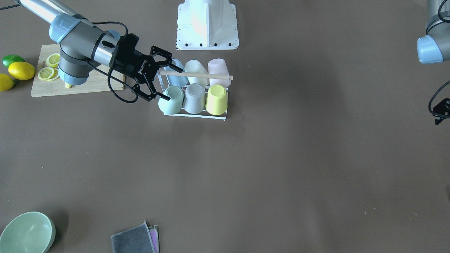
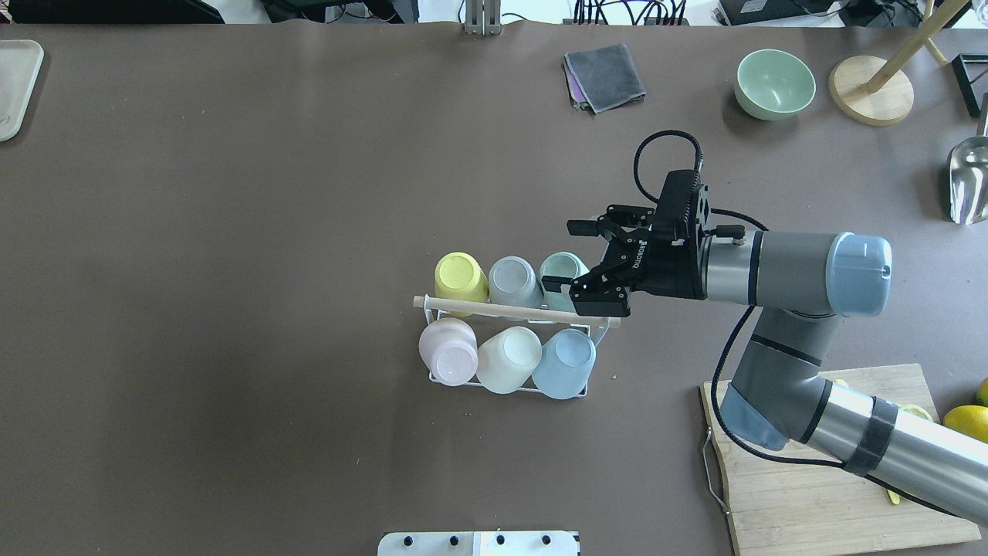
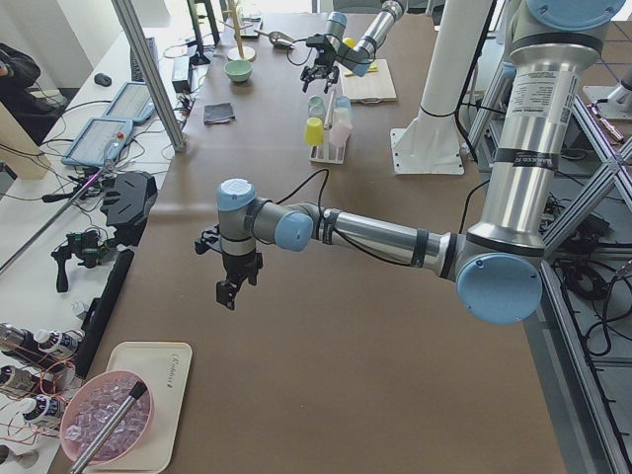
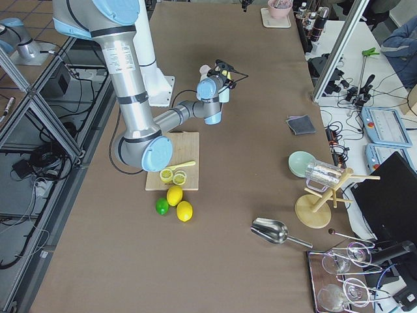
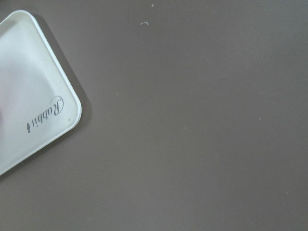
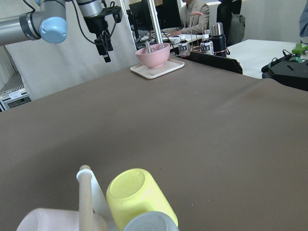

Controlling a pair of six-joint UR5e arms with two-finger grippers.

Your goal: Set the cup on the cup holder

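Closest to the robot's white base plate (image 2: pixel 478 543), on its right, a wooden cutting board (image 2: pixel 818 479) lies on the brown surface (image 2: pixel 270 232) with lemon slices (image 1: pixel 47 73) on it, and two whole lemons (image 1: pixel 21 70) and a lime (image 1: pixel 12 60) sit just beyond its outer edge. A little further out, near the middle, we find the cup holder (image 1: pixel 197 115), a white wire rack with a light wooden rod (image 2: pixel 494 308) across its top, and every one of its six places carries an upturned cup. In the row nearer the robot stand a pink cup (image 2: pixel 448 351), a cream cup (image 2: pixel 508 359) and a blue cup (image 2: pixel 563 363); behind the rod stand a yellow cup (image 2: pixel 461 276), a grey cup (image 2: pixel 515 282) and a mint cup (image 1: pixel 170 102), the last leaning outward at the rack's right end. The right tool (image 2: pixel 561 255) reaches in sideways at that end with its fingers spread wide and nothing clamped between them; one finger overlaps the mint cup, though we cannot tell if they touch. Off at the surface's left end the left tool (image 3: pixel 229 286) hangs over bare brown beside the corner of a white tray (image 5: pixel 29 96); its fingers are apart. Farthest out lie a folded grey cloth (image 2: pixel 606 76) and a pale green bowl (image 2: pixel 774 83).
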